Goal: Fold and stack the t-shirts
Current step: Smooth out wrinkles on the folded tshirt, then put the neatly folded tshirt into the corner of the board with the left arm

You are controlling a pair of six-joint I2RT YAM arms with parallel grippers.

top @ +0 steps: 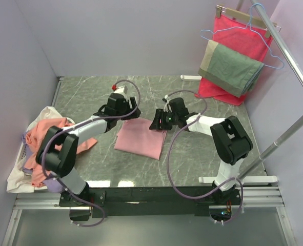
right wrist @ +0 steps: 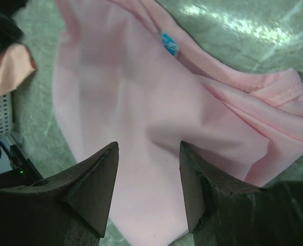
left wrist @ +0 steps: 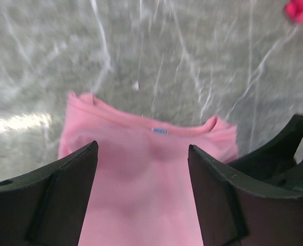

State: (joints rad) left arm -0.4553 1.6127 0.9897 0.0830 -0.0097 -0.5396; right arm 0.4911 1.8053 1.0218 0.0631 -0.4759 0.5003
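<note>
A light pink t-shirt (top: 141, 138) lies folded into a rectangle on the marble table, collar end toward the far side. It also shows in the left wrist view (left wrist: 141, 174) with its blue neck label, and in the right wrist view (right wrist: 141, 118). My left gripper (top: 124, 115) is open above its far left corner (left wrist: 143, 148). My right gripper (top: 159, 124) is open above its far right corner (right wrist: 147, 148). Neither holds cloth. A pile of salmon-orange (top: 46, 136), white and lilac shirts lies at the left.
A white basket (top: 18, 174) under the shirt pile sits at the table's left edge. A red cloth (top: 236, 46) on a hanger and a grey-green and beige cloth (top: 232, 69) hang at the back right. A metal rail (top: 289, 56) runs along the right side.
</note>
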